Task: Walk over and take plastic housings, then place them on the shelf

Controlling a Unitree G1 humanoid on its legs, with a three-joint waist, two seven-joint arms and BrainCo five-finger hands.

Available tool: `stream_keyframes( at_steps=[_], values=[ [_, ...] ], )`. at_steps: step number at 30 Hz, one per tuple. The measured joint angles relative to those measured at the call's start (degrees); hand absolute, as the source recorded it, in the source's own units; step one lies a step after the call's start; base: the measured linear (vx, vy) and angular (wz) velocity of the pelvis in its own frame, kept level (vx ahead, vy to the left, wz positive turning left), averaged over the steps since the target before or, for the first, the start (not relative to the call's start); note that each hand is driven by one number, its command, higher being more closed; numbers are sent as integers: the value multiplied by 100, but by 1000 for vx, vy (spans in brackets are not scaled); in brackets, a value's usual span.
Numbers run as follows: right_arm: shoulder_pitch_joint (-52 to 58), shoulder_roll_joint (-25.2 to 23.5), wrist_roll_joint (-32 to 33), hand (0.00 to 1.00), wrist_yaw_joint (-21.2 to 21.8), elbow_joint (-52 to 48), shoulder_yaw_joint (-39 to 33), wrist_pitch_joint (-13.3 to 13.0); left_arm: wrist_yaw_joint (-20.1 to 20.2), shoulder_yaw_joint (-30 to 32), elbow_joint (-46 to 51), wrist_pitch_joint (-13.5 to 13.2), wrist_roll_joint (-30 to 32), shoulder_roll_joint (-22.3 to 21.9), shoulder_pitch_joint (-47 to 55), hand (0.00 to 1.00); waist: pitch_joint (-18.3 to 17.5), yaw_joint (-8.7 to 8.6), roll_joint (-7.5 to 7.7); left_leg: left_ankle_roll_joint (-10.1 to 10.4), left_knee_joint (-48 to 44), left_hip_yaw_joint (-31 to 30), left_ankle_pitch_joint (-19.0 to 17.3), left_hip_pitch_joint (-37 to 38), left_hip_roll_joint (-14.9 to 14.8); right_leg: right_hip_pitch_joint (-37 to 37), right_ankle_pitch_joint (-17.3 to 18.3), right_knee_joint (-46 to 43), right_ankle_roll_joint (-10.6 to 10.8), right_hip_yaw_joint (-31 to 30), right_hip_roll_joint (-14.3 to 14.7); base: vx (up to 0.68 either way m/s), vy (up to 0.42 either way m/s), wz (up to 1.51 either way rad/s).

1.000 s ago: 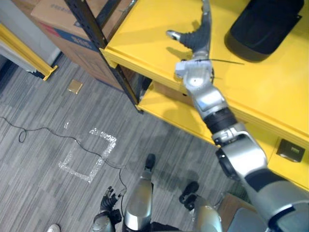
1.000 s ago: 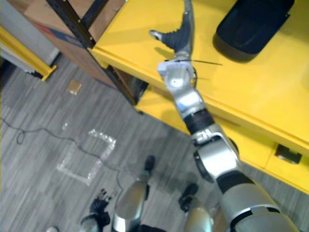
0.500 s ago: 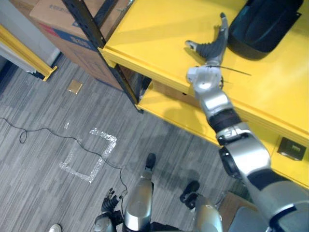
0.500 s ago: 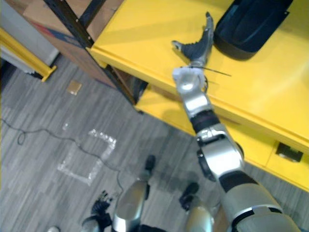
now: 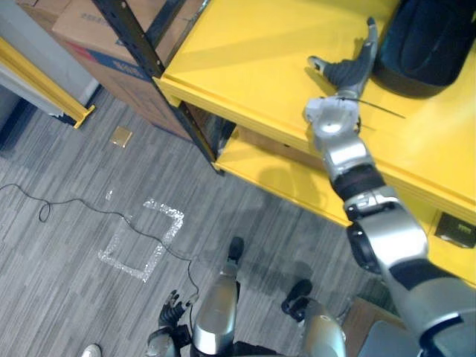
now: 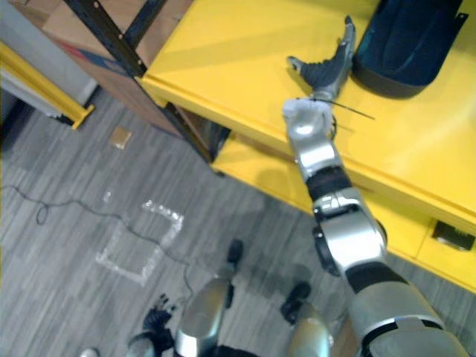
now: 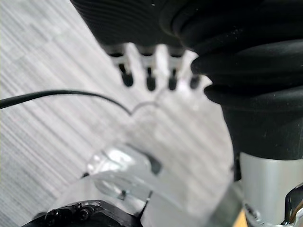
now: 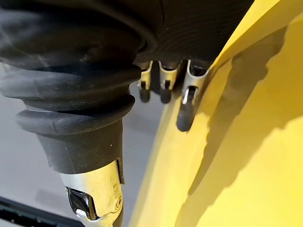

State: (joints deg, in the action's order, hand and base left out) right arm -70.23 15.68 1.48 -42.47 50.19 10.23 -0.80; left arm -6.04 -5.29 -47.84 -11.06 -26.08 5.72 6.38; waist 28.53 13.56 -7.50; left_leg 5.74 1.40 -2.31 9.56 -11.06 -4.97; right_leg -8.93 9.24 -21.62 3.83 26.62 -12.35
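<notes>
A black plastic housing [image 5: 428, 44] lies on the yellow top shelf [image 5: 253, 52] at the far right. My right hand [image 5: 349, 71] rests over the shelf just left of it, open, with straight fingers pointing away and the thumb spread to the left. The fingertips reach the housing's left edge; I cannot tell if they touch it. In the right wrist view the straight fingers [image 8: 187, 106] hover close over the yellow board [image 8: 246, 142] and hold nothing. My left hand [image 5: 169, 309] hangs low over the floor, its fingers [image 7: 151, 71] relaxed and empty.
A black upright post [image 5: 149, 52] stands at the shelf's left corner, with cardboard boxes [image 5: 97, 30] behind it. A lower yellow shelf [image 5: 282, 178] carries a small dark box [image 5: 455, 229]. On the grey floor are a tape square [image 5: 141, 238] and a yellow rail [image 5: 44, 82].
My right hand has slid to the right across the top shelf, from its middle up to the housing's left edge. The camera has shifted slightly.
</notes>
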Motion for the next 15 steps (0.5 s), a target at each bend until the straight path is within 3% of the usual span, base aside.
stream_keyframes(
  at_steps=[5,10,15],
  values=[
    [7,25,6,0,294,38,3,-169,2,-6,0,2,2,-14,-9,0,-12,-33,-44,0,0,6,0,4,0,-6,0,-2,0,-10,-2,0,0,0],
    [18,19,-19,0,924,-9,257,-545,0,-6,1,6,14,-11,-33,0,-11,-40,-46,2,1,60,-1,8,-23,-11,-4,21,-2,-23,28,8,-19,-3],
    [254,-213,-286,0,1242,-1171,828,-893,-2,1,4,6,28,-12,-35,0,-11,-63,-45,8,0,139,-16,58,-67,22,-19,88,2,-103,91,25,-27,-8]
  ],
)
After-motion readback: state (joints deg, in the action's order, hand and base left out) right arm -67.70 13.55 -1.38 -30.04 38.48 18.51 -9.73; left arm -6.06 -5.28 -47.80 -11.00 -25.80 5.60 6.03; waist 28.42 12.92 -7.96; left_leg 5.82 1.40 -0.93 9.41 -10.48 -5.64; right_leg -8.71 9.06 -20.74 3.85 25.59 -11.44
